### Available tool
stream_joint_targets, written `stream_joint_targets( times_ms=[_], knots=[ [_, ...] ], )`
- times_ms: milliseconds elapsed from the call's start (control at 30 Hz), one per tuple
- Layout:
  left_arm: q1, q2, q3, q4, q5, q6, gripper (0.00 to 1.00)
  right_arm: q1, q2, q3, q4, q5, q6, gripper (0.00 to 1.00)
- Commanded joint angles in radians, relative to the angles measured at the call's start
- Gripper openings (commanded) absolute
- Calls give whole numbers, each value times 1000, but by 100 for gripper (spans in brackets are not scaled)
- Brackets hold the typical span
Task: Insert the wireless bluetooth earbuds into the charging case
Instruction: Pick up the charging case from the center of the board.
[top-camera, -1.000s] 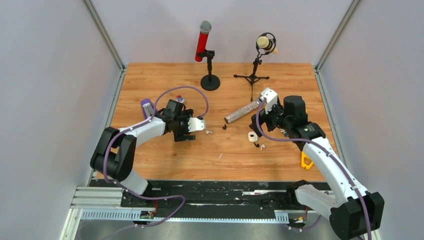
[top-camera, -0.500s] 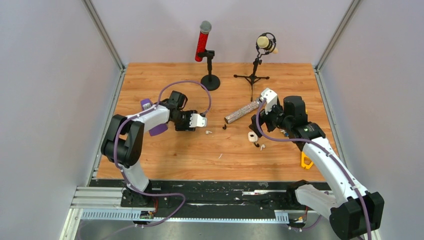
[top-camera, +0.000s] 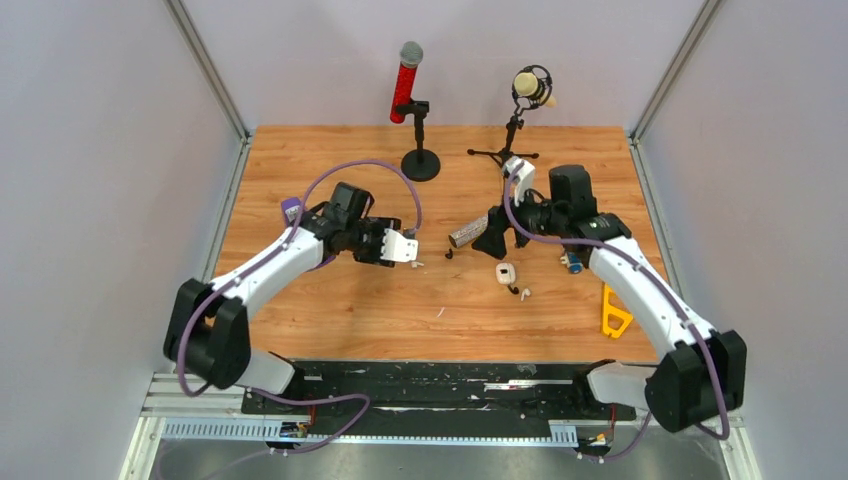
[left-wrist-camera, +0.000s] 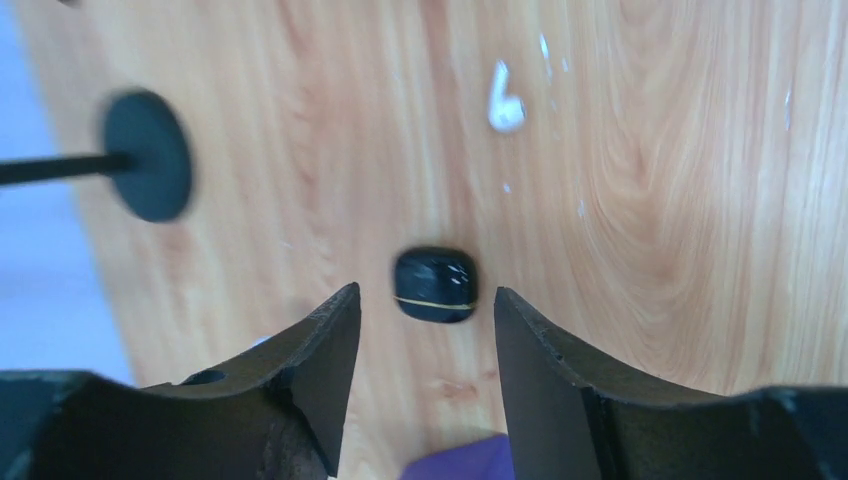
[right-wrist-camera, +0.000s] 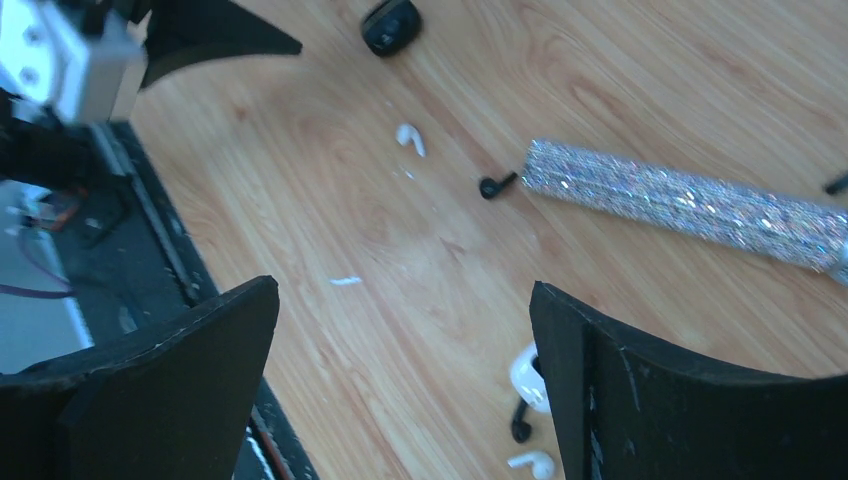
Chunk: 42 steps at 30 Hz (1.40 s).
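So the left gripper had pinched in a lot from wide open a second earlier. Its fingers were still apart though, clamped on nothing, with the black charging case lying on the table just past the tips. Looked to me like it was lining up to grab that case, just not there yet.

A white earbud sat at that gripper's 4 o'clock. A black earbud lay at 2 o'clock from it, right up against the end of the glitter mic; couldn't tell if they touched.

The right gripper had swung toward 10 o'clock to hover over the mic, fingers spread wide, holding nothing. The white case sat at its 5 o'clock, with two more buds at that case's 5 o'clock. Neither arm had a bud, so I'd say insertion hadn't started.
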Motion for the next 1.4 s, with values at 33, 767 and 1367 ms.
stream_joint_targets(
  times_ms=[33, 767, 1367],
  knots=[
    [-50, -124, -49, 222, -64, -205, 71, 5, 189, 198, 40, -223, 207, 100],
    [-44, 293, 253, 7, -383, -890, 97, -7, -33, 115, 196, 48, 47, 100],
    [25, 441, 297, -20, -339, -930, 70, -11, -27, 93, 203, -5, 36, 100]
  ],
)
